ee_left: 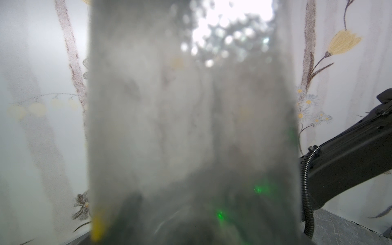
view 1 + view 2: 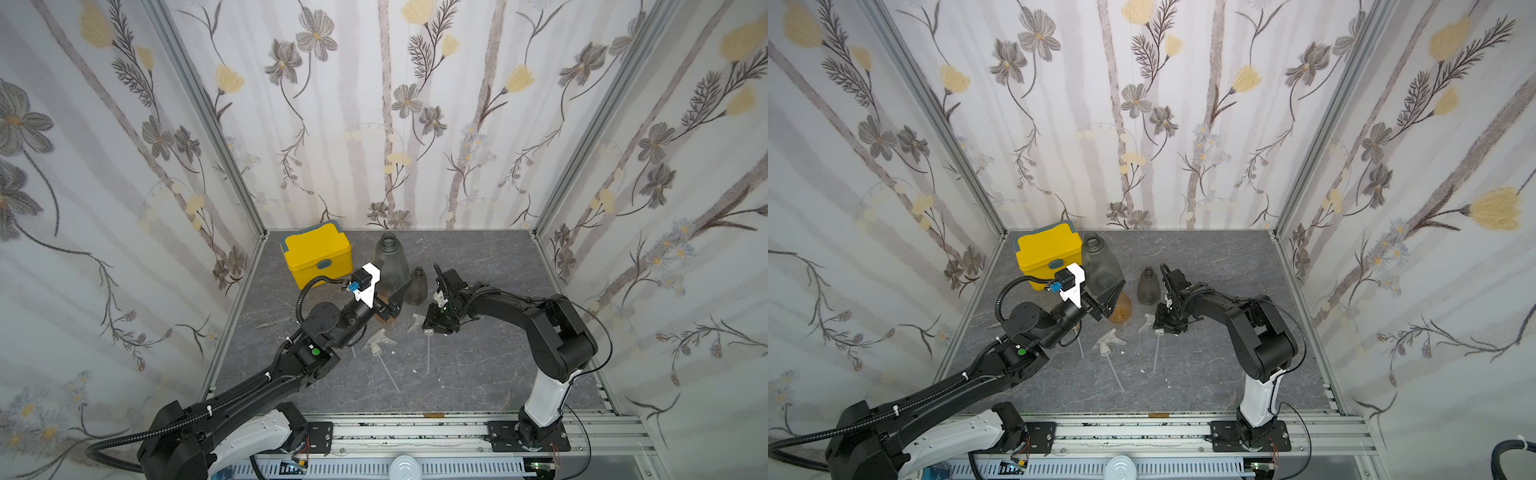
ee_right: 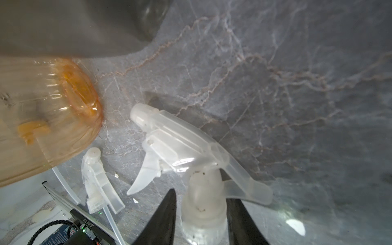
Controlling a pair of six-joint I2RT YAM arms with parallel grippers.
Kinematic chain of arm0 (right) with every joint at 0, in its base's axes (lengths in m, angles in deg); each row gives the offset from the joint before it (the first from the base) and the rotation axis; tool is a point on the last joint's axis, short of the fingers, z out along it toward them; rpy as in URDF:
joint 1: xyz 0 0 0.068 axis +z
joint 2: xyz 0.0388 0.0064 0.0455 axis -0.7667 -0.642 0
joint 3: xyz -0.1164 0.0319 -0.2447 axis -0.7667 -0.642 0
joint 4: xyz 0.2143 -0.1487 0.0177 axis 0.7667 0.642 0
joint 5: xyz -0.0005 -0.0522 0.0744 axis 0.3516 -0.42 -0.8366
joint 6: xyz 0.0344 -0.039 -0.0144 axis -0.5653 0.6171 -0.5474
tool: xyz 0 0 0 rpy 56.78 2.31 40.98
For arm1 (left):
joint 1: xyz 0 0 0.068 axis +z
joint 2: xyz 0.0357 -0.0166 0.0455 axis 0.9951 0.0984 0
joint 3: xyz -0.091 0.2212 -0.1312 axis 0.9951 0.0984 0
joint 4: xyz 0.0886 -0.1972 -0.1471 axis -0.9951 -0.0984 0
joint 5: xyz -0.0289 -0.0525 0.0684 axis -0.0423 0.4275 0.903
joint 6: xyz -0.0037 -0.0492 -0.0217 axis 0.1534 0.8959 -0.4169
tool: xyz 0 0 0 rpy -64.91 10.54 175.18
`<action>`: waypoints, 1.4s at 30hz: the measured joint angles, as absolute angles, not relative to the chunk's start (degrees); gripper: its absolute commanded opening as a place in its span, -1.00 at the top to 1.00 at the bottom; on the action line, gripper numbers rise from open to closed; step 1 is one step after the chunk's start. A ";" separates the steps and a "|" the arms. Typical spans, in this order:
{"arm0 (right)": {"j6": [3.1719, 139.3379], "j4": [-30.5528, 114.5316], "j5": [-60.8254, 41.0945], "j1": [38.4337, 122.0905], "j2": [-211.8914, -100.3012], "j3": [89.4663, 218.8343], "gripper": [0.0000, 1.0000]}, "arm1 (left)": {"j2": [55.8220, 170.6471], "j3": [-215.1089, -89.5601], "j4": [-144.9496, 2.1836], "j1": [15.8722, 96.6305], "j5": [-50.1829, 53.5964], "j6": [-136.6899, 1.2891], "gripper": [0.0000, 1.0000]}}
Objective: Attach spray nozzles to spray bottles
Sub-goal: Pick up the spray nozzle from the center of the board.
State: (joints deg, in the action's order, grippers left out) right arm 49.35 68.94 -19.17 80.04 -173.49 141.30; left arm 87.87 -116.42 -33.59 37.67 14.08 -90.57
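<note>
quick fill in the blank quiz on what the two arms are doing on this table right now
1. The box at the back of the table is coloured ___.
2. The left gripper holds a bottle coloured ___.
3. The right gripper has its fingers either side of a clear spray ___.

Missing words: yellow; grey; nozzle

Open bench [image 2: 490, 257] lies at the rear right corner and along the front edge. Rear left is blocked by the yellow box [image 2: 318, 257] and, just beside it, the large grey bottle [image 2: 388, 259]. Mid-bench, the small grey bottle [image 2: 417, 286], amber bottle [image 2: 1121, 311], loose nozzle [image 2: 380, 341], left arm [image 2: 324, 320] and right arm [image 2: 552, 332] crowd the passage between them.
</note>
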 measured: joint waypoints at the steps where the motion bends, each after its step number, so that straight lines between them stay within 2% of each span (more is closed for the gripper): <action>1: 49.83 69.07 -19.17 80.10 -173.71 141.49 0.27 | 87.82 -116.42 -33.61 37.67 14.08 -90.61 -0.57; 14: 50.71 68.28 -13.24 80.82 -169.73 139.05 0.35 | 87.61 -116.49 -34.03 37.61 13.90 -91.27 -0.58; 23: 50.12 58.99 -14.99 80.93 -160.24 129.30 0.35 | 88.07 -116.49 -34.79 37.61 13.92 -92.10 -0.58; 33: 52.76 54.08 -15.52 80.89 -144.49 122.35 0.34 | 89.35 -116.49 -34.88 37.61 13.95 -92.43 -0.58; 42: 56.41 49.64 -10.42 80.91 -120.51 113.89 0.32 | 90.93 -116.22 -34.81 37.57 13.86 -92.41 -0.58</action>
State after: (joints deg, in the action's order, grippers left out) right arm 56.41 49.64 -10.42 80.91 -120.51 113.89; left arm 90.93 -116.22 -34.81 37.57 13.86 -92.41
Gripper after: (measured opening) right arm 0.342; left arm 0.793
